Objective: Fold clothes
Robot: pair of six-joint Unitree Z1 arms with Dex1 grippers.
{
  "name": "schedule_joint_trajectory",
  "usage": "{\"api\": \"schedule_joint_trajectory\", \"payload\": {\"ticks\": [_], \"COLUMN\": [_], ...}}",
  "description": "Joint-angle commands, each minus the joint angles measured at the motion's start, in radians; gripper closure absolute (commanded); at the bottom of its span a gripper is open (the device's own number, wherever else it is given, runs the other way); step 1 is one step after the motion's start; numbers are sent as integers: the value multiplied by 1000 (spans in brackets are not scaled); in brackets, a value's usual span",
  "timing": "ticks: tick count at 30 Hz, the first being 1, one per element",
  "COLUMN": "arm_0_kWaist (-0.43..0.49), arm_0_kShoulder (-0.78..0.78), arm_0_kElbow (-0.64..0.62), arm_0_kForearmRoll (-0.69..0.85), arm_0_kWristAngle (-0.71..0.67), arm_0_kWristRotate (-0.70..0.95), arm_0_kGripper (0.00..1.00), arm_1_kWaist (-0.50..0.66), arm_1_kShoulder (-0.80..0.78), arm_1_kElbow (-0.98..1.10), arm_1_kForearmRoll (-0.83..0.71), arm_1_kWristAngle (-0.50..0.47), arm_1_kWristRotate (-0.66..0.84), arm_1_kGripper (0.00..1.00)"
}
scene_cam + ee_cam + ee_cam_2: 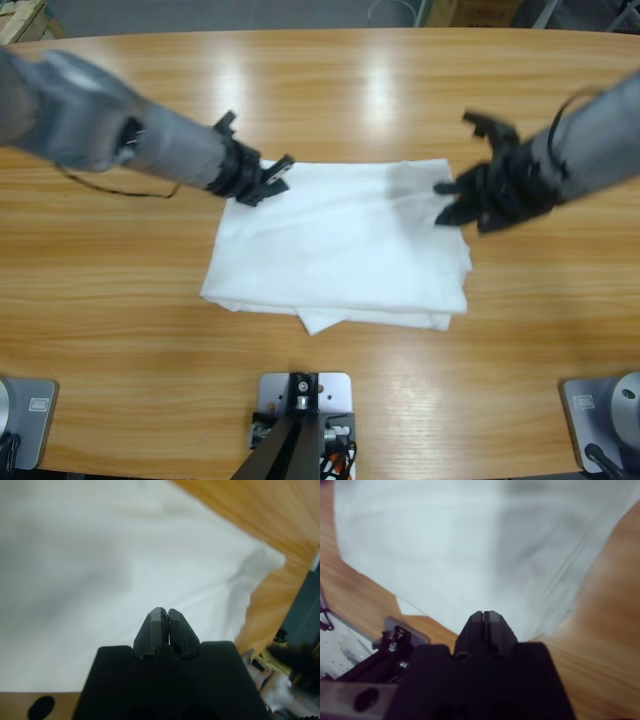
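Note:
The clothes are one white T-shirt [340, 245], lying folded into a rough rectangle at the middle of the table. One layer pokes out at its near edge. My left gripper [276, 176] comes in from the left and hovers at the shirt's far left corner. In the left wrist view its jaws are pressed together over the white cloth [100, 570], with nothing seen between them. My right gripper [447, 203] reaches in from the right to the shirt's far right edge. Its jaws are shut too, above the cloth [470, 545], which shows its folded edge.
The wooden table [330, 90] stretches wide on all sides of the shirt. A thin black cable [110, 190] hangs in a loop from the left arm. Boxes and room clutter sit beyond the far edge.

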Motion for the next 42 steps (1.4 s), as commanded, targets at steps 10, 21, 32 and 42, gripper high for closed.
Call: {"api": "schedule_joint_trajectory", "payload": {"ticks": [10, 21, 32, 42], "arm_0_kWaist": [9, 9, 29, 81], "arm_0_kShoulder": [163, 191, 194, 154], "arm_0_kElbow": [-20, -30, -34, 13], "arm_0_kForearmRoll": [9, 7, 25, 27], "arm_0_kWristAngle": [-24, -21, -21, -14], "arm_0_kWristRotate": [-1, -9, -39, -42], "arm_0_kGripper": [1000, 1000, 1000, 1000], "arm_1_kWaist": [124, 144, 158, 164], "arm_1_kShoulder": [45, 85, 40, 51], "arm_1_kElbow": [255, 373, 367, 285], "arm_1_kForearmRoll": [-167, -249, -51, 89], "arm_1_kWristAngle": [41, 30, -52, -136], "arm_1_kWristRotate": [236, 331, 422, 432], "arm_1_kGripper": [1000, 1000, 1000, 1000]}}
